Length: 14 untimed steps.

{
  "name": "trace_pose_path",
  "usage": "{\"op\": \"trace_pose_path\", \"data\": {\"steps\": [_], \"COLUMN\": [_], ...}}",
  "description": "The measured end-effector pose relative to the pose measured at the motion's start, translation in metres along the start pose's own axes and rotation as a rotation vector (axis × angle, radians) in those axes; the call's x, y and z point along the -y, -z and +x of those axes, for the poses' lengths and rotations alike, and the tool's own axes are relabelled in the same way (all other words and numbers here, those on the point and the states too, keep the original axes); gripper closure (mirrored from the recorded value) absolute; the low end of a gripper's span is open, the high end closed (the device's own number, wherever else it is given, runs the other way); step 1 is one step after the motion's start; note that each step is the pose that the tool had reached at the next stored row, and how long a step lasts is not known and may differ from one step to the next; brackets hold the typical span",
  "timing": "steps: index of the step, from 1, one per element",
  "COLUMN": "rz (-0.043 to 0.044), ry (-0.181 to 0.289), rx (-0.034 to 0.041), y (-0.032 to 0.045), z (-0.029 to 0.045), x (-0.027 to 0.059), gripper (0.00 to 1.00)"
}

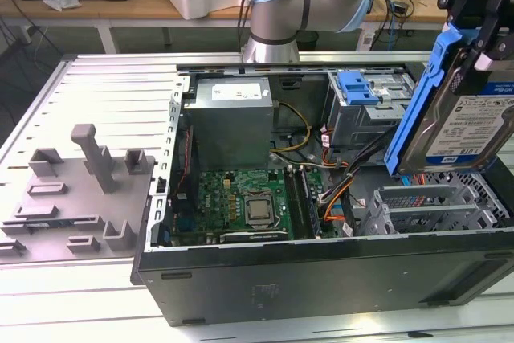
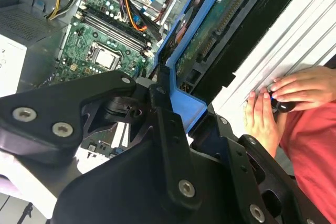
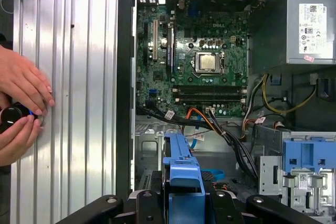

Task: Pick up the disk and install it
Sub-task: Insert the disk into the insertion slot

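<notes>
Black gripper [image 2: 181, 106] links crowd the front of both wrist views, the fingers gripping the blue carrier rail of the disk [image 1: 462, 118], a silver drive with a blue-and-white label on one face and a green circuit board on the other. It hangs tilted in the air over the metal drive cage [image 1: 434, 202] at the exterior view's right end of the open computer case [image 1: 321, 279]; a person's hands [image 3: 21, 103] rest on the slatted table [image 3: 79, 77] beside it.
</notes>
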State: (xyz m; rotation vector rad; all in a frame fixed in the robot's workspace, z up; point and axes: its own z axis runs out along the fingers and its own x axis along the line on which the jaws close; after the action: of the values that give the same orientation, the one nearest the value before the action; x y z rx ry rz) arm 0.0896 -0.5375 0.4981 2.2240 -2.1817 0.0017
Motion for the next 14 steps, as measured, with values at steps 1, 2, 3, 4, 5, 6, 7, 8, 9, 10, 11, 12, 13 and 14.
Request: {"op": "trace_pose_path", "data": {"steps": [1, 2, 3, 4, 5, 6, 7, 8, 9, 10, 11, 12, 13, 14], "rz": [0.0, 0.0001, 0.0, 0.0, 0.0, 0.0001, 0.0, 0.0001, 0.0001, 0.0001, 0.0001, 0.0, 0.0, -0.0001], "ry": [0.0, 0.0, 0.0, 0.0, 0.0, 0.0, 0.0, 0.0, 0.0, 0.0, -0.001, -0.003, -0.006, -0.008], "rx": [0.0003, 0.0004, 0.0005, 0.0006, 0.0007, 0.001, 0.0014, 0.0019, 0.002, 0.0023, 0.0025, 0.003, 0.0037, 0.0046], "y": [-0.0001, -0.0001, 0.0, 0.0, 0.0, 0.0, 0.0, 0.0, 0.0001, 0.0, 0.0, -0.0001, -0.0002, -0.0002], "z": [0.0, 0.0, 0.0, 0.0, 0.0, 0.0001, 0.0003, 0.0005, 0.0006, 0.0009, 0.001, 0.0012, 0.0013, 0.0014], "x": [0.0, 0.0, 0.0001, 0.0001, 0.0003, 0.0009, 0.0017, 0.0039, 0.0051, 0.006, 0.0064, 0.0066, 0.0066, 0.0067], "gripper": [0.63, 0.63, 0.63, 0.63, 0.63, 0.63, 0.63, 0.63, 0.63, 0.63, 0.63, 0.63, 0.63, 0.63]}}
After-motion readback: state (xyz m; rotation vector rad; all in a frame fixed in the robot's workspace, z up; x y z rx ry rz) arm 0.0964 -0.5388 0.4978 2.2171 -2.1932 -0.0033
